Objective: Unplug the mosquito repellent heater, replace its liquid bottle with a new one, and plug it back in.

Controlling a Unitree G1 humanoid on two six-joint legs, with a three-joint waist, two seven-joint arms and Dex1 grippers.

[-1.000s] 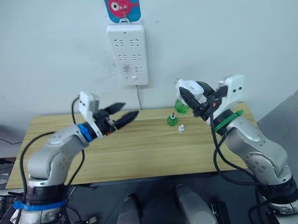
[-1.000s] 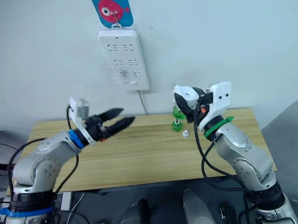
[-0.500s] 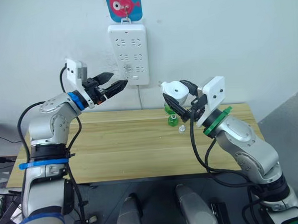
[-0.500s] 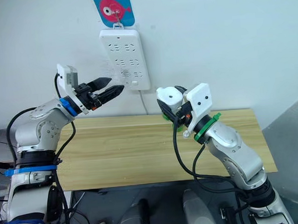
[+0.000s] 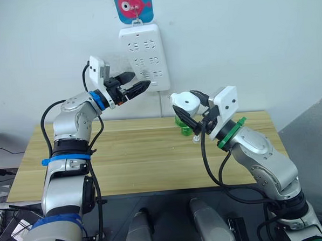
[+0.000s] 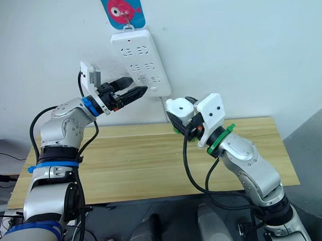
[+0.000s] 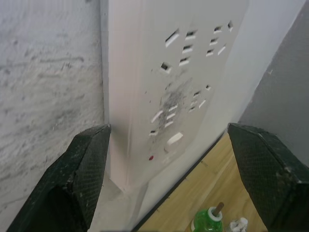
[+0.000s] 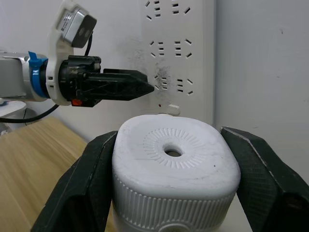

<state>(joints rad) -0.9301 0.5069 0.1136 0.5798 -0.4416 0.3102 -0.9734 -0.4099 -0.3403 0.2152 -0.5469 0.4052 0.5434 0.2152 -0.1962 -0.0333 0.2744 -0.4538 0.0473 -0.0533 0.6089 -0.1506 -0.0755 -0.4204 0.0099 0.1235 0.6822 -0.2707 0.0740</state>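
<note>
My right gripper (image 5: 187, 111) is shut on the mosquito repellent heater (image 5: 184, 101), a white rounded unit with a round vent hole (image 8: 172, 152), held in the air above the table's far edge. A bit of green shows under the heater. A green liquid bottle (image 7: 208, 217) with a wick stands on the table behind it, next to a small white cap (image 5: 195, 138). My left gripper (image 5: 137, 85) is open at the lower left edge of the white power strip (image 5: 148, 55) on the wall, one finger (image 7: 87, 164) on either side of that edge.
The power strip hangs tilted from a hook below a blue and pink fish sign (image 5: 133, 4), and its cable (image 5: 161, 105) drops to the wooden table (image 5: 125, 160). Its sockets (image 7: 193, 43) hold no plug. A grey panel (image 5: 321, 128) stands at the right.
My left gripper rose from over the table to the power strip, whose lower end has swung right. My right gripper carried the heater left, toward the strip.
</note>
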